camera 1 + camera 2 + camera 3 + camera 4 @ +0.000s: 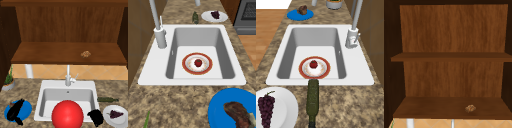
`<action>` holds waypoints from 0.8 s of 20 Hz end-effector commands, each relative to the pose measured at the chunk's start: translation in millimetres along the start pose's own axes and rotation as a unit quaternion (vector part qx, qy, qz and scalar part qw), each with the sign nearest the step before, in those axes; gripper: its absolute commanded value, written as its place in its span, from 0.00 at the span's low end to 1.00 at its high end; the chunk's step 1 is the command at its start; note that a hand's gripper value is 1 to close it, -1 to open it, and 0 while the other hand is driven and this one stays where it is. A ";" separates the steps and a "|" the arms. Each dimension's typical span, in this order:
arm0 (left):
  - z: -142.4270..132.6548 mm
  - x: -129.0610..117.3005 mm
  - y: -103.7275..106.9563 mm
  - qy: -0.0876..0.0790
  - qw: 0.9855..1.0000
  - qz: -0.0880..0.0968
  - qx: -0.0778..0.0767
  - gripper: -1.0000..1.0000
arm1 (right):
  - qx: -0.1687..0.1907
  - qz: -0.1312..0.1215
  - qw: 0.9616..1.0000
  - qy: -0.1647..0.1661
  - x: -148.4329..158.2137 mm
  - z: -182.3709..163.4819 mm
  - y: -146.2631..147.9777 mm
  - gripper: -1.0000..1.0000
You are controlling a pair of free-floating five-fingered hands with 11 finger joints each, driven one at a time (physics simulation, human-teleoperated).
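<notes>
Red ball (67, 115) foremost; two hands (15, 111) (96, 117); two plates (27, 110) (110, 120).

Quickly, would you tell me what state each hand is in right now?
Left hand: over the blue plate, fingers straight, open, holding nothing.
Right hand: beside the white plate, open or shut cannot be told.

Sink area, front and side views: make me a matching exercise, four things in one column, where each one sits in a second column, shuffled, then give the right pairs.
Things:
1. bunch of grapes
2. strawberry
3. green bottle
4. small brown lump

Places:
A. lying on the counter right of the sink
B. on the cabinet's lower shelf
C. on the white plate
D. on the red-rimmed plate in the basin

Pairs: 1-C, 2-D, 3-A, 4-B
</notes>
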 end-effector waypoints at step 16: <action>-3.3 -7.6 -37.3 0.018 0.991 0.024 -0.131 0.00 | 0.000 0.000 1.000 0.000 0.0 0.0 0.0 0.50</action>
